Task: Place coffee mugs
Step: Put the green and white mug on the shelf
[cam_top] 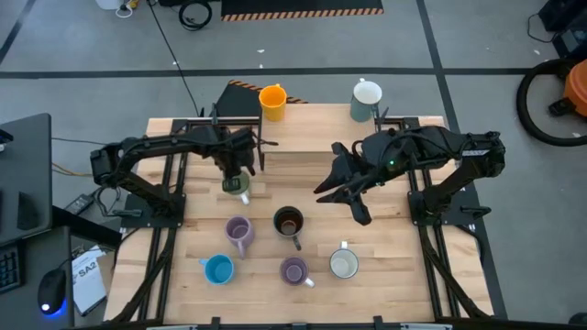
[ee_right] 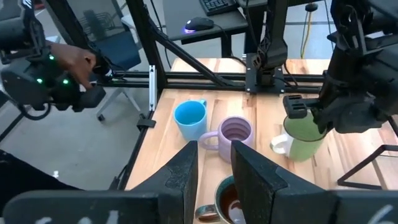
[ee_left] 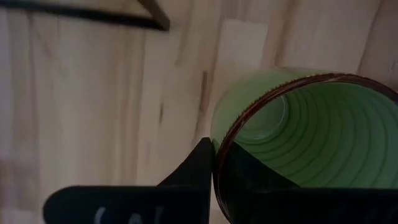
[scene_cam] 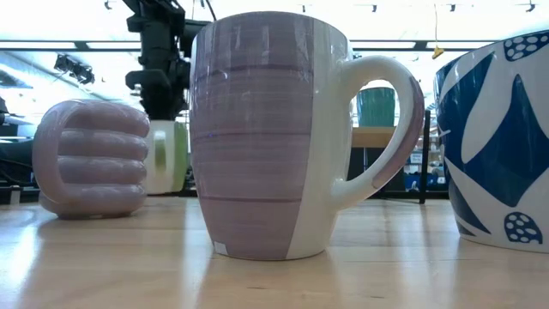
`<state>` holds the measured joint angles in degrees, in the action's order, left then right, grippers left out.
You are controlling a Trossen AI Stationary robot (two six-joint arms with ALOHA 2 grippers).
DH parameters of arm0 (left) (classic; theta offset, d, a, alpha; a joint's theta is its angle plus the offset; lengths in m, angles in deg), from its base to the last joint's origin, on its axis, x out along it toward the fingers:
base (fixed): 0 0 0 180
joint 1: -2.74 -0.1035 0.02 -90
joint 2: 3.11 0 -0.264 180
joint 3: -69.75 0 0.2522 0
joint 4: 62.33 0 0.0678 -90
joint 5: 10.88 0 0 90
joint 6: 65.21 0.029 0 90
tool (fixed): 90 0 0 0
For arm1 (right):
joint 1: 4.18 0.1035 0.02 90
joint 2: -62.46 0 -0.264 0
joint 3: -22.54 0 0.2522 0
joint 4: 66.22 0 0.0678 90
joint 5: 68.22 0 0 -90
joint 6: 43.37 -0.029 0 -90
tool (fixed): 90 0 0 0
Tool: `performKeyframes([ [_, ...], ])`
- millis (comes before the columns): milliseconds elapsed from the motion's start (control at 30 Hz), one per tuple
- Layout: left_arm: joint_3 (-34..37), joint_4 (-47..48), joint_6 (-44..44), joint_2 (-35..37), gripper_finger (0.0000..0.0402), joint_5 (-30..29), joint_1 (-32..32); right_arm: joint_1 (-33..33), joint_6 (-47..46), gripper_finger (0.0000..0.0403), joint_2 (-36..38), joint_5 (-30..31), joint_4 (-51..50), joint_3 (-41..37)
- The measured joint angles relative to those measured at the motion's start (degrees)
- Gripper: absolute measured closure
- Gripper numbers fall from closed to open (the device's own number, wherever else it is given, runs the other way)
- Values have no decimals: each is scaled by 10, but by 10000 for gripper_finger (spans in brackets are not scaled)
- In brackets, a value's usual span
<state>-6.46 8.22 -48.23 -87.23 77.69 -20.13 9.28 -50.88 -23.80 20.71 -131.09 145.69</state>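
My left gripper (cam_top: 237,180) pinches the green mug (cam_top: 238,186) rim so I can set it by the other mugs.

the left arm is reaching in from the table's left side, its wrist bending down near the table's middle. the left gripper (cam_top: 237,181) is pointing straight down, its fingers (ee_left: 193,171) pinching shut on the green mug (ee_left: 298,137) at the rim. the right arm is waiting above the table's right half, its right gripper (ee_right: 214,163) angling toward the centre, fingers standing slightly apart and gripping nothing.
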Motion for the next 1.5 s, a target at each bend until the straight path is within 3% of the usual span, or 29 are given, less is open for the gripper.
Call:
performKeyframes([
  [133,-19,-1,68,0,375,29,0,0,0,301,0,2,0,0],
  [367,-19,1,160,-3,375,29,14,-1,-5,301,0,20,7,0],
  [667,-18,-11,184,-37,375,18,-14,-1,-5,301,0,60,27,0],
  [1033,-18,-23,238,-59,371,15,-12,-1,-15,301,0,62,31,0],
  [1500,-18,-27,175,-59,279,-10,7,-1,-4,301,-1,66,30,0],
])
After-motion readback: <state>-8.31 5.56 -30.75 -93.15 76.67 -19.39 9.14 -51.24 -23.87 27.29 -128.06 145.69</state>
